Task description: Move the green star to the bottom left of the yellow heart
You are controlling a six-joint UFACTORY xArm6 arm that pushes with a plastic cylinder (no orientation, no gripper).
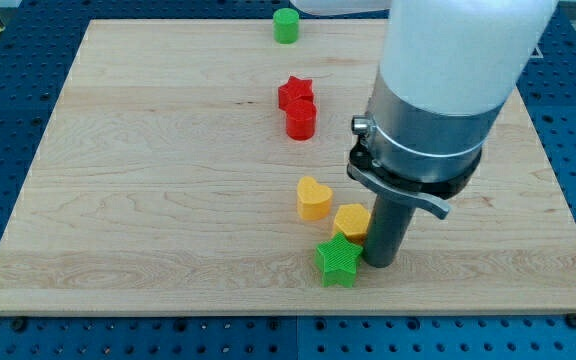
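Mid-push: your tip (378,262), no end effector w/ jaws to report, touches green star (338,261); next nudge it left, below-left of yellow heart (314,197).

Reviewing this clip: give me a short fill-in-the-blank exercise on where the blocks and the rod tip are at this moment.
1. My tip stands just to the view's ____ of the green star.
2. The yellow heart lies toward the view's upper ____ of the green star.
3. The red star touches a red ____ just below it.
4. The green cylinder sits near the board's ____ edge.

Missing words: right; left; cylinder; top
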